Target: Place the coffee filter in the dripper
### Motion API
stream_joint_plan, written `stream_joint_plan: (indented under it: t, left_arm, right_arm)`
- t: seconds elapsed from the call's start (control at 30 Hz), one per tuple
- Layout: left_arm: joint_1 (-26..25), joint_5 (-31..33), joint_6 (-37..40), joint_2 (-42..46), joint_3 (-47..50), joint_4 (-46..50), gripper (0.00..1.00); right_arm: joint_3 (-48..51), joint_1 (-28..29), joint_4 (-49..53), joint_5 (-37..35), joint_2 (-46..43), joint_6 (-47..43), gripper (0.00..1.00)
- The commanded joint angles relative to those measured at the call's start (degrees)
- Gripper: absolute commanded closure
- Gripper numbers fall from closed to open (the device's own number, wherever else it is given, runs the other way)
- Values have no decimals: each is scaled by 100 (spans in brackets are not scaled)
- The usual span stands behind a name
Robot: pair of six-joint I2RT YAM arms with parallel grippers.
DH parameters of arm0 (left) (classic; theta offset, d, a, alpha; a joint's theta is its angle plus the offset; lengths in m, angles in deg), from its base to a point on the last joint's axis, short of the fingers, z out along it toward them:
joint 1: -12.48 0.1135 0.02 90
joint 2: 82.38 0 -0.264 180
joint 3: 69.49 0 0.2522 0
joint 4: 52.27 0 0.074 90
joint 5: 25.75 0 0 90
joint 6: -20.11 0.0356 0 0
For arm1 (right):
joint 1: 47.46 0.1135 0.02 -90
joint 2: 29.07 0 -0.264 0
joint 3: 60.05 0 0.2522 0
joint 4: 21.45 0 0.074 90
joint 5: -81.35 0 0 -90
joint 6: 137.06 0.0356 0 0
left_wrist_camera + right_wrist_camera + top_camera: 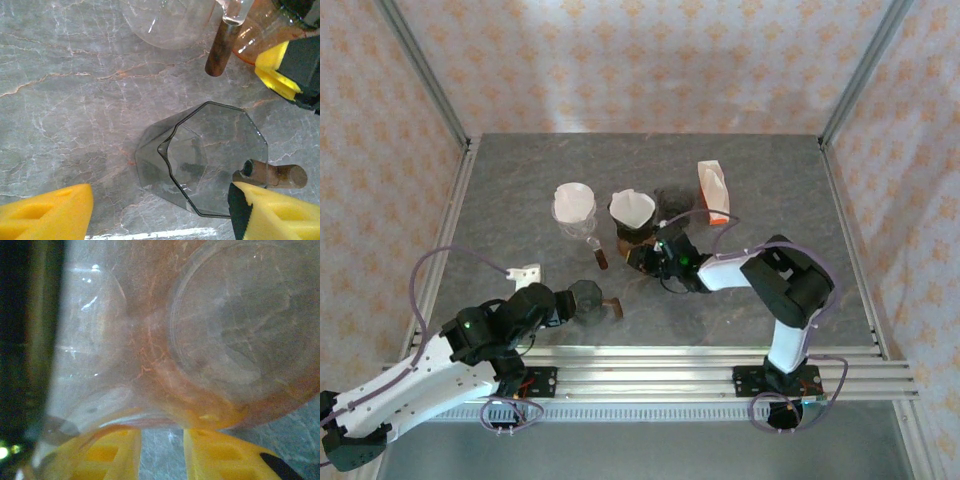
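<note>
since the coffee filter [632, 207] in the amber dripper [636, 238] looks light and crushable, pinch its rim softly; your left gripper [161, 197] gapes around the grey dripper [210, 155], while the right gripper is partly closed.

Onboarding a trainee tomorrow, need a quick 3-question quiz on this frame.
1. True or false: the gray dripper holds a filter.
2. The left gripper is: A open, B shut on the gray dripper's handle.
3. Fill in: the amber dripper sits at the ___ gripper.

Key: 1 false, it is bare glass. 2 A. 3 right gripper.
</note>
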Motion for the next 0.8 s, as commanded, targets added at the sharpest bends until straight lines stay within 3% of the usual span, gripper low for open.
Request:
stream_joint_plan:
  t: [0.0, 0.23, 0.33, 0.5, 0.77]
  left_arm:
    - [62, 92, -99, 62, 110, -255, 28]
    - [80, 10, -3, 4, 192, -560, 27]
    - [92, -86, 30, -67, 257, -743, 28]
    - [143, -242, 103, -279, 383, -1031, 31]
    - [199, -249, 135, -723, 461, -1029, 41]
  right_arm:
    - [-306, -60, 190, 15, 183, -151, 71]
    - [-489, -82, 319, 92, 284, -145, 70]
    - [-277, -75, 230, 84, 101, -40, 63]
    - [337, 83, 182, -119, -503, 23, 45]
    - [944, 462, 931, -761, -1809, 19, 38]
